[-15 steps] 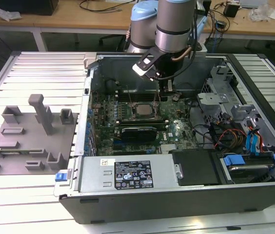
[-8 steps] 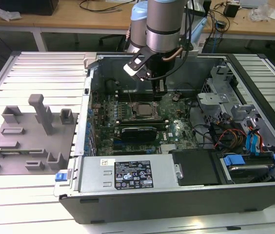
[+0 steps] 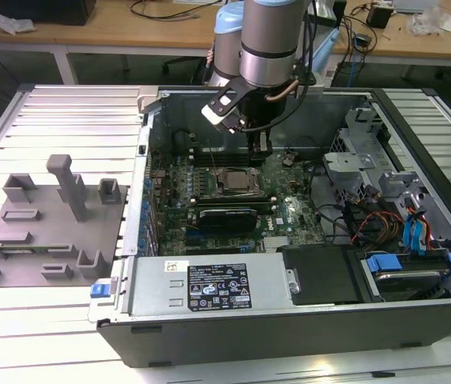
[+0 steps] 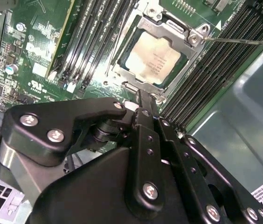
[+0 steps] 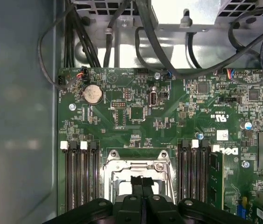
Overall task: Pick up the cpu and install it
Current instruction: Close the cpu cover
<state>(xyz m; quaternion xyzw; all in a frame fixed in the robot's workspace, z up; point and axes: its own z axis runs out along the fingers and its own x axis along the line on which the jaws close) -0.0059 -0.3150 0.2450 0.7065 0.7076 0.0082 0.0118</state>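
- My gripper hangs inside the open computer case, just above centre in the exterior view. Its fingers are pressed together with nothing between them, as both wrist views show.
- The cpu lies flat in the socket frame on the green motherboard, silver top up. In the exterior view it sits just below and left of my fingertips. In the second wrist view the cpu shows just past my fingertips, not touching them.
- In the case, a long black expansion card sits just below the socket in the exterior view, and black memory slots flank the socket.
- Outside the case, at the exterior view's left, a grey holder plate rests on the table.
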